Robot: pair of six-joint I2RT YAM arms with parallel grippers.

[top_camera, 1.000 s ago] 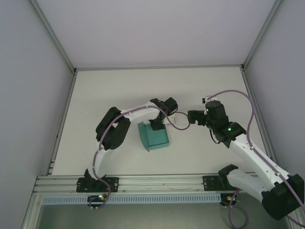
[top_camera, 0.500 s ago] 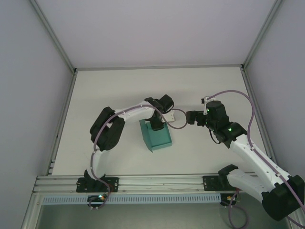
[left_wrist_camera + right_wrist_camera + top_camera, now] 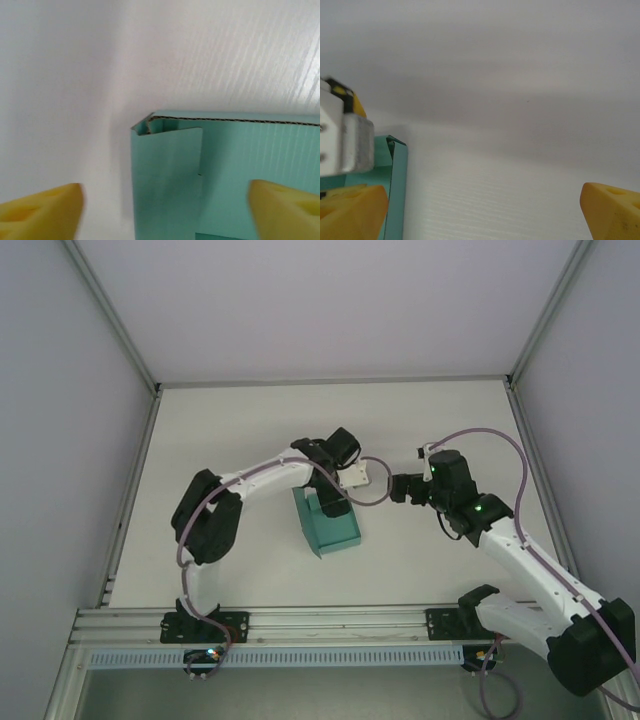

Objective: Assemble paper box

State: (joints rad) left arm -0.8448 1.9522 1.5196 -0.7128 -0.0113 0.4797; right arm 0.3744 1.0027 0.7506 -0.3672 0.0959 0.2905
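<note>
The paper box (image 3: 330, 528) lies mid-desk (image 3: 230, 430). The left arm bends sharply at the elbow and reaches over it, with the left gripper (image 3: 333, 502) angled down at the box's far end, fingers spread wide and empty. The right gripper (image 3: 397, 487) hovers beside the box, also wide apart.

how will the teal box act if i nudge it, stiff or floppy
The paper box is probably fairly stiff: its cut edge shows corrugated fluting. Thin-walled and low, it is likely light and may slide across the smooth table rather than tip. Its corner flap looks untucked and might spring.
</note>
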